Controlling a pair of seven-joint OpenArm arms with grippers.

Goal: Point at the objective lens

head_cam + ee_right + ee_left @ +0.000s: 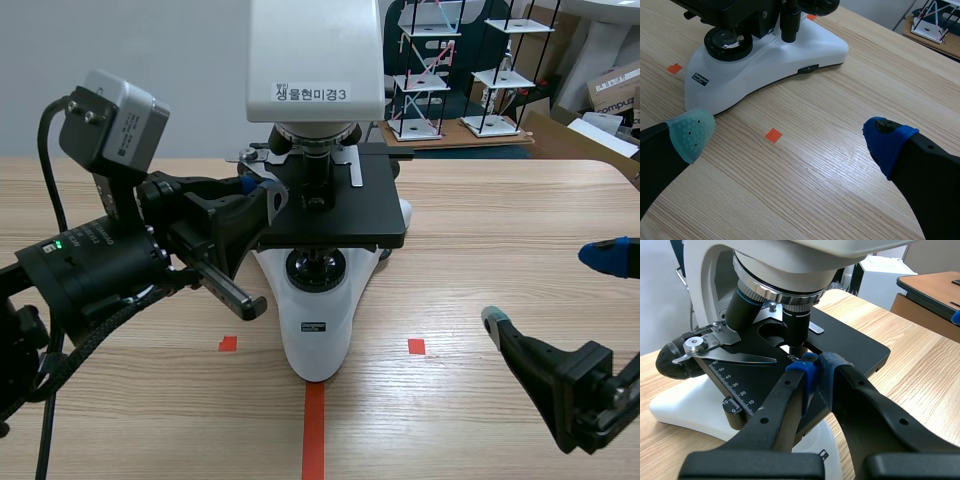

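A white microscope (316,90) stands mid-table with a black stage (340,210). Its black objective lens (796,322) hangs from the turret over the stage opening; in the scene view the objective lens (318,165) shows under the head. My left gripper (816,362) is shut, blue pads together, tips over the stage's near edge just short of the lens. From the left, that left gripper (262,192) meets the stage's left side. My right gripper (790,135) is open over bare table right of the microscope base (770,60); the right gripper (545,285) holds nothing.
The light-wood table (480,240) carries orange-red tape marks (416,346). Stick-and-ball model towers (430,70) and cardboard boxes (615,90) stand behind the table's far edge. A stage clip and slide scale (730,357) lie on the stage beside my left fingers.
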